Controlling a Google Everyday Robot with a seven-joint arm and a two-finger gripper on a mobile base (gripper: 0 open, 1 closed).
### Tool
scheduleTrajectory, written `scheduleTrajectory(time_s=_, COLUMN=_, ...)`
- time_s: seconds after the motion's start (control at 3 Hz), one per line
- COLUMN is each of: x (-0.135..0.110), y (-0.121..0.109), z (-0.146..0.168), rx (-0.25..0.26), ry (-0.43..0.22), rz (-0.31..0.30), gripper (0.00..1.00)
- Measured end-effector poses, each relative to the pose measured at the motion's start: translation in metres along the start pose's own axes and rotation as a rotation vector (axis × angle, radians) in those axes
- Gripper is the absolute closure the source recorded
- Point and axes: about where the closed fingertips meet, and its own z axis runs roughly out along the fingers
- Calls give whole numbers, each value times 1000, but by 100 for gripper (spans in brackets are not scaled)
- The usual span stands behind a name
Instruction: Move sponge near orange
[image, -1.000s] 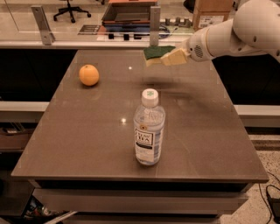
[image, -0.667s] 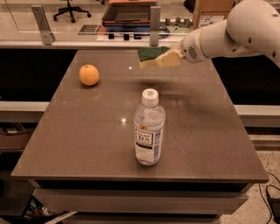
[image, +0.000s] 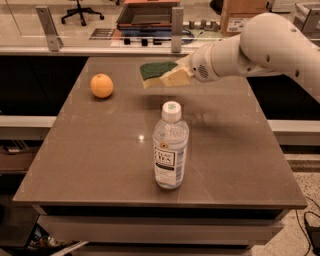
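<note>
The gripper (image: 182, 75) is clamped on the right end of the pale yellow, green-topped wavy sponge (image: 159, 72), holding it in the air over the brown table (image: 100, 160), well right of the round orange fruit (image: 102, 85). It's probably light and squishy, so an end pinch should hold fine.

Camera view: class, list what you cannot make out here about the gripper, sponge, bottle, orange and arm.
All in the camera view:
1. Gripper, above the table's far half, holding the sponge: its grip point is hidden by the near finger.
2. Bottle label: print too small to read.
3. Arm: cut off by the right edge.
4. Orange: underside hidden against the table.
</note>
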Motion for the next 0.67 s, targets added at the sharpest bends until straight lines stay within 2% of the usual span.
scheduleTrajectory(time_s=0.67, x=-9, y=39, z=35, rx=-72, ry=-14, rz=-34, gripper=100)
